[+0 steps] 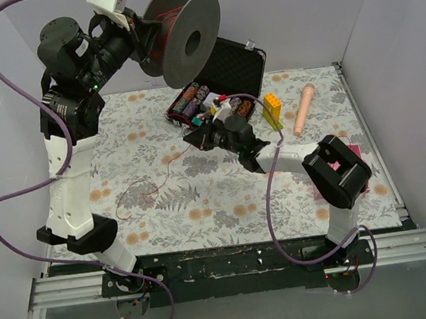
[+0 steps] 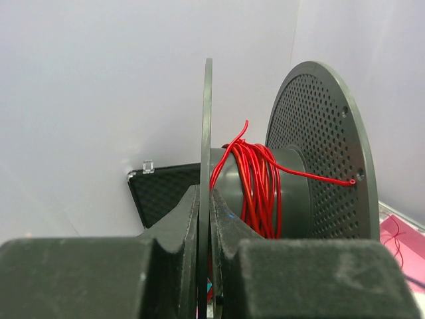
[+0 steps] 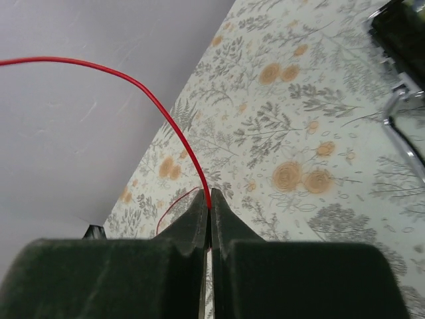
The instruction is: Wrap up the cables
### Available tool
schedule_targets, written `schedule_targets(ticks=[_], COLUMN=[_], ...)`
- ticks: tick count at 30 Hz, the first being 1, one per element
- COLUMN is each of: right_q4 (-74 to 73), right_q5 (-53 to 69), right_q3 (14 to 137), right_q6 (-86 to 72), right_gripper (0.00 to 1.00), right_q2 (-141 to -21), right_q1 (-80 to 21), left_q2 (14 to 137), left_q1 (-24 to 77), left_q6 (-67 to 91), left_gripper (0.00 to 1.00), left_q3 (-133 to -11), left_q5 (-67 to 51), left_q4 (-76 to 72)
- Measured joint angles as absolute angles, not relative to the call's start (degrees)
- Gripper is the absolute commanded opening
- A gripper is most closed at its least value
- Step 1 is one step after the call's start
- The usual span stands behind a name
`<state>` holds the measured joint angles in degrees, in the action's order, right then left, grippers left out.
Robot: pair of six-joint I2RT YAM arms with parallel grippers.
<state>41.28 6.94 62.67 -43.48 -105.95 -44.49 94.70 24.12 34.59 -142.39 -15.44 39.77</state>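
Observation:
The thin red wire [image 2: 257,189] is partly wound on the hub of a dark grey spool [image 1: 190,38]. My left gripper [image 2: 206,199] is shut on the spool's thin near flange [image 2: 207,119] and holds it high at the back left [image 1: 148,39]. The perforated far flange [image 2: 325,153] faces right. My right gripper [image 3: 209,199] is shut on the red wire [image 3: 153,100], which arcs up and to the left from its tips. In the top view this gripper [image 1: 192,141] is at mid-table, and the loose wire lies in loops [image 1: 136,196] on the floral cloth to its left.
An open black case [image 1: 236,63] stands at the back, with several small items [image 1: 194,99] inside it. A yellow block [image 1: 272,109], a beige cylinder [image 1: 304,109] and a pink piece [image 1: 354,150] lie to the right. Grey walls enclose the table.

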Motion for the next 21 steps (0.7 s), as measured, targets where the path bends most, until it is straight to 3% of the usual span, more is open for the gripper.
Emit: schedule_targets(ticks=[7, 12, 16, 21], right_q4=[41.8, 35.1, 25.2, 10.8], right_q5=[7.6, 8.1, 8.8, 11.9], right_q3=[51.4, 50.1, 54.9, 67.1], right_q6=[-42.6, -35.9, -27.2, -18.0], right_gripper=[0.01, 0.01, 0.01, 0.01], right_q2=[-92.7, -79.7, -74.1, -75.2], right_q1=[-33.3, -24.9, -24.4, -24.6], left_q2=[93.0, 88.0, 84.4, 83.6], left_q1=[24.1, 24.1, 24.1, 24.2], left_q6=[31.0, 23.9, 16.5, 9.2], left_gripper=[0.0, 0.0, 0.0, 0.0], left_q3=[-139.9, -129.1, -117.2, -102.1], left_q5=[-18.3, -23.2, -27.5, -30.6], left_q4=[45.5, 51.6, 56.5, 61.3])
